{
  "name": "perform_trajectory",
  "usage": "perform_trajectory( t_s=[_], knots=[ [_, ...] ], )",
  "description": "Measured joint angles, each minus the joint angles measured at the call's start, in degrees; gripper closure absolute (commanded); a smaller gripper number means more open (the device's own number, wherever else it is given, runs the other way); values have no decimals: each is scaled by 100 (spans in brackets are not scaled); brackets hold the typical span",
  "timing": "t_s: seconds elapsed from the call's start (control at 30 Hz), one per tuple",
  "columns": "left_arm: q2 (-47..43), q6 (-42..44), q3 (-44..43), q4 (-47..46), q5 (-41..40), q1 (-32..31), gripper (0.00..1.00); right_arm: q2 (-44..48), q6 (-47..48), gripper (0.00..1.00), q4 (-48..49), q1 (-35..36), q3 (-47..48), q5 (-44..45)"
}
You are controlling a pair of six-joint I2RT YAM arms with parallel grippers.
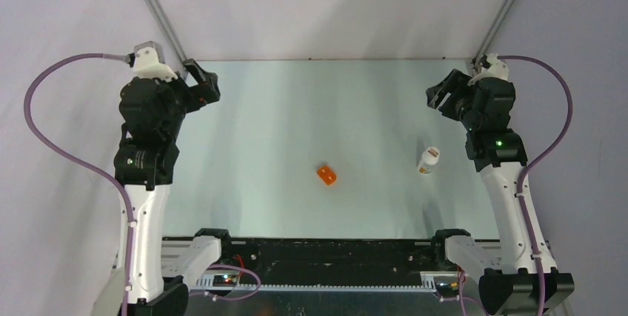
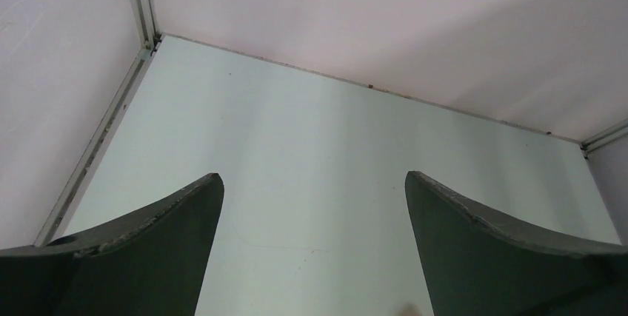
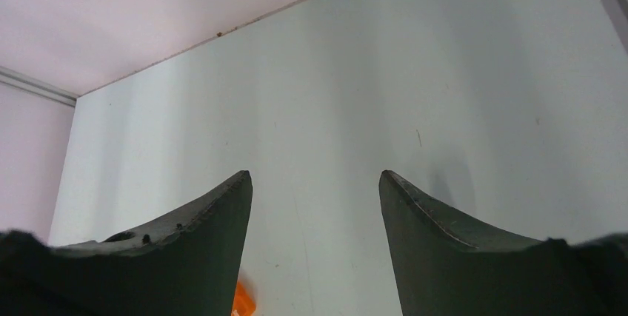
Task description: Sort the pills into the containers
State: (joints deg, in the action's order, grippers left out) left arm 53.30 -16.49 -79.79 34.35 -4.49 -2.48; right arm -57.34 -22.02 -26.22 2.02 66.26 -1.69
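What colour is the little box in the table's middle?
Orange; the box shows best in the top view.

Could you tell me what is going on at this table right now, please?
Nothing is being handled right now. The left claw and the right claw both hang open and empty near the far corners of the pale table. A translucent orange boxy cup sits near the middle, and a white cylindrical pill bottle with a white cap sits apart to its right. Neither claw is close to them.
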Motion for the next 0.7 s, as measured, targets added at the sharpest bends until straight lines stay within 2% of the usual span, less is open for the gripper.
perform_trajectory(
  t_s=[0.4, 0.57, 0.7],
  knots=[
    [-22, -2, 216, -114, 68, 0, 1, -57, 109, 22, -7, 358, 0, -391],
    [-44, -61, 358, -208, 168, 0, 1, -192, 247, 18, 4, 925, -2, -522],
    [-105, -214, 498, -234, 188, 0, 1, -315, 334, 16, 199, 1849, -111, -481]
  ],
)
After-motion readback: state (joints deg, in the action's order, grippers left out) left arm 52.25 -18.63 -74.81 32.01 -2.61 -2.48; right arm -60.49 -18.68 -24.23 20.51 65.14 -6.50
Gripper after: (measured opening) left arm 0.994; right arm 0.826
